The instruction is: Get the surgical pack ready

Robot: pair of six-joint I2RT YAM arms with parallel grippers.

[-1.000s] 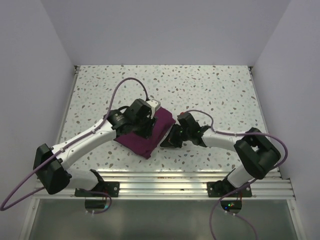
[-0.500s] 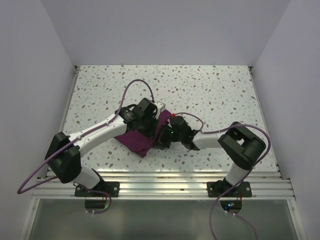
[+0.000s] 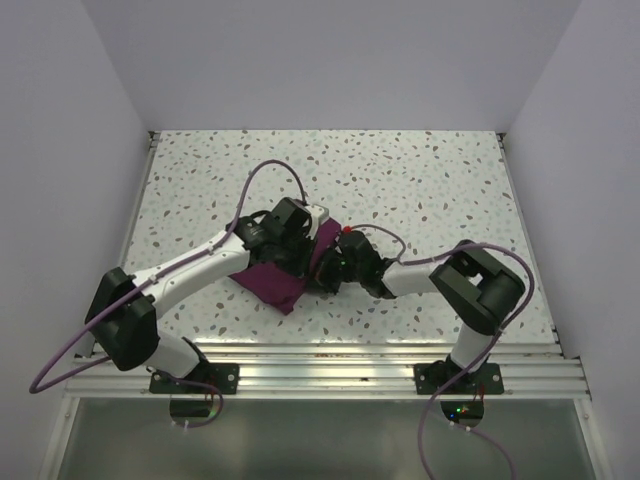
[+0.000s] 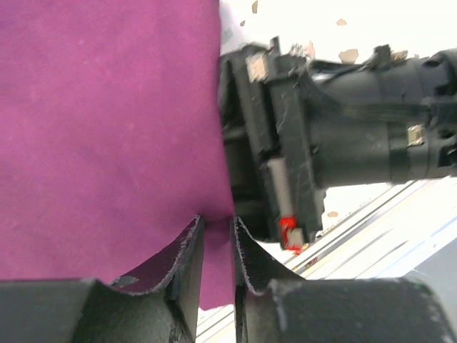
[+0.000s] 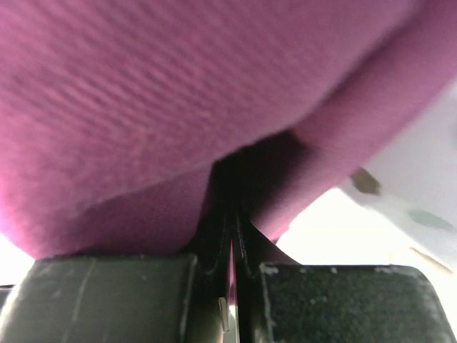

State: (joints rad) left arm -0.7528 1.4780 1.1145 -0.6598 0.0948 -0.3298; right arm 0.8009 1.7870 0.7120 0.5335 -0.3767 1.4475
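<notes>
The surgical pack shows as a folded maroon bundle [image 3: 272, 281] on the speckled table, just left of centre; tray, scissors, tweezers and gauze are hidden. My left gripper [image 3: 301, 260] reaches down onto the bundle's right edge. In the left wrist view its jaws stand narrow, pinching a fold of the maroon cloth [image 4: 107, 128] at the fingertips [image 4: 191, 236]. My right gripper [image 3: 323, 274] comes in from the right, low against the same edge. Its wrist view is filled by the cloth [image 5: 178, 93], a thin maroon layer squeezed in its shut jaws. The right gripper body [image 4: 307, 136] sits close beside the left one.
A ribbed metal rail [image 3: 320, 355] runs along the table's near edge behind the arm bases. White walls close in the table [image 3: 400, 180] on three sides. Purple cables [image 3: 270, 170] loop over both arms.
Both arms have drawn in toward the bundle's right edge, and the bundle has been pushed narrower. My left gripper has narrowed from part open onto the cloth. The right stayed shut.
</notes>
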